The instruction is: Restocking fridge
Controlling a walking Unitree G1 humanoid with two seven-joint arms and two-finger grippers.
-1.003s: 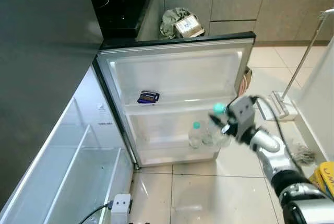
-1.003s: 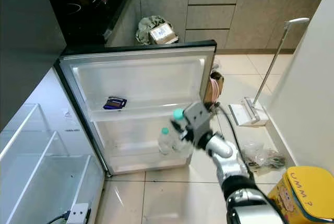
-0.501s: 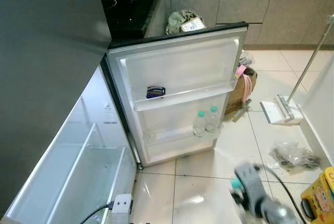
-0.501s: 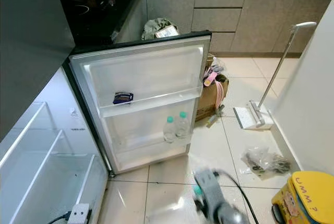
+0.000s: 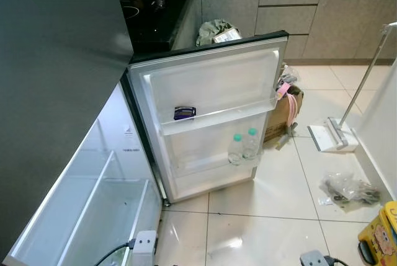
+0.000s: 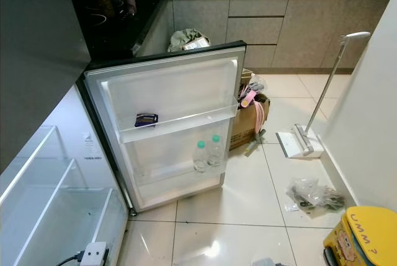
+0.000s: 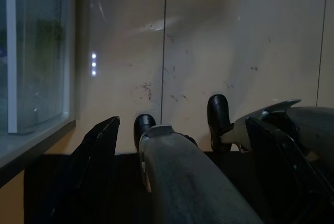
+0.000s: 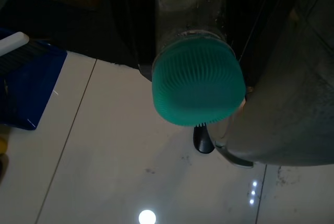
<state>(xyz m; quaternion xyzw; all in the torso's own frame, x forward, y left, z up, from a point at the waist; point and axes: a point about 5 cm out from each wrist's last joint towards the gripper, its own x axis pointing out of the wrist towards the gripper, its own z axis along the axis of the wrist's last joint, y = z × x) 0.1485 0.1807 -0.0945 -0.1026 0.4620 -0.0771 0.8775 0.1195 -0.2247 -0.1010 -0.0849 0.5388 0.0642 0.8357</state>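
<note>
The fridge door stands open. Two clear water bottles with teal caps stand side by side in its lower door shelf. A small dark blue packet lies on the upper door shelf. My right gripper hangs low over the tiled floor, shut on a third clear bottle whose teal cap faces the wrist camera. A grey part of that right arm shows at the bottom edge of the left eye view. My left gripper hangs open beside my leg, nothing between its fingers.
The fridge's white inner shelves are at my left, with part of my left gripper below. A cardboard box, a floor mop, a plastic bag and a yellow bin stand to the right.
My right arm has dropped from beside the door shelf down to the floor level, still holding the teal-capped bottle. The camera has pulled back and up.
</note>
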